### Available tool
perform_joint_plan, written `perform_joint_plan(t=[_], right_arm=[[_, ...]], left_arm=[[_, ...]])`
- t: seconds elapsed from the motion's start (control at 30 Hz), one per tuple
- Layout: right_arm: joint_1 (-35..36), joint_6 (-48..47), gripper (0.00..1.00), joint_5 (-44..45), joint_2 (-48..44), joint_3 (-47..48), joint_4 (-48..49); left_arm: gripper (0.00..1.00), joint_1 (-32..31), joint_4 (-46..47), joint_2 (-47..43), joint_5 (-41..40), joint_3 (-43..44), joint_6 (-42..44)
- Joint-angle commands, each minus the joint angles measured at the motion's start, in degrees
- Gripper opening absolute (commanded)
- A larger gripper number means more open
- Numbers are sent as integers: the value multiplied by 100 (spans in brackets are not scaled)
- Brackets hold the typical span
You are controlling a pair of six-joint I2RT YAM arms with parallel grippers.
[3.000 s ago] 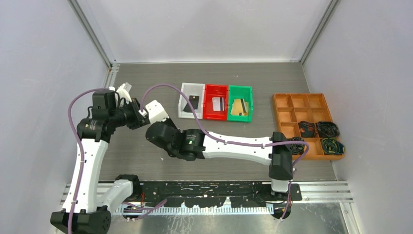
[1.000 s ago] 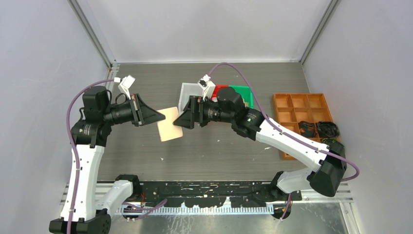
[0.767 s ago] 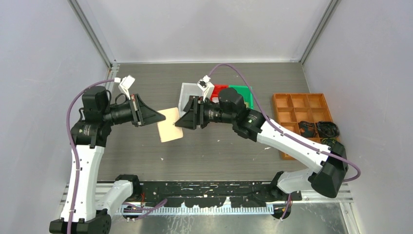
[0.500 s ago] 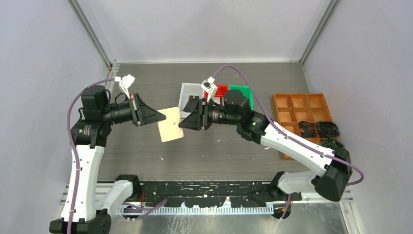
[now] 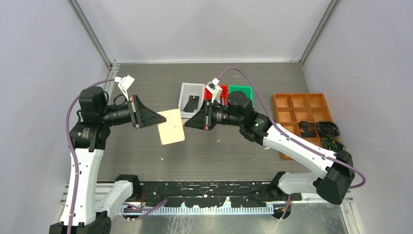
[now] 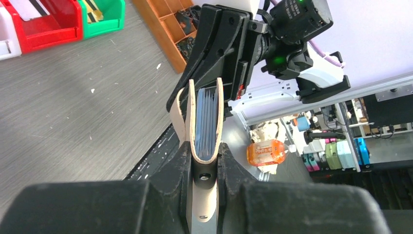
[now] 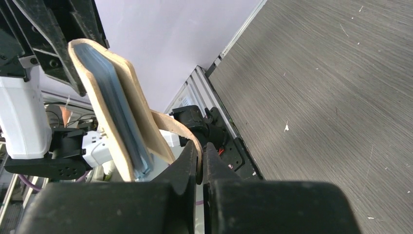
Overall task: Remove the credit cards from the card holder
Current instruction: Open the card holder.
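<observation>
The card holder (image 5: pixel 171 126) hangs in the air, at 7 o'clock from the white bin (image 5: pixel 183 97). At its 9 o'clock the left gripper (image 5: pixel 161 120) clamps its folded spine. At its 3 o'clock the right gripper (image 5: pixel 188 124) pinches its snap tab (image 7: pixel 178 127) tight. A black card (image 5: pixel 191 103) lies in the white bin.

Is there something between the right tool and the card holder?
Nothing visible. The right tool is shut on the snap tab of the card holder, which the left tool grips at its fold.
</observation>
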Motion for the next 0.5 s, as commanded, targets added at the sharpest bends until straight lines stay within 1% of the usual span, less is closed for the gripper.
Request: perform_joint_plan(t=[0.0, 0.03, 0.1, 0.13, 0.17, 0.27, 0.47], right_arm=[[-65, -171, 1, 148, -325, 202, -184], [-63, -233, 1, 166, -344, 276, -321], [-51, -350, 1, 61, -350, 424, -518], [-44, -425, 1, 52, -340, 546, -670], [-27, -542, 1, 63, -325, 638, -871], [148, -1061, 1, 333, -242, 993, -1750], [828, -1974, 1, 955, 61, 1704, -2955]], left_arm=[[4, 13, -46, -70, 245, 60, 445], [9, 12, -205, -50, 177, 37, 647], [35, 17, -492, -27, 57, -23, 1109], [44, 15, -638, -14, -27, -59, 1348], [48, 16, -744, -2, -147, -78, 1532], [51, 16, -937, 30, -357, -132, 1941], [53, 12, -1189, -62, -476, -315, 2658]])
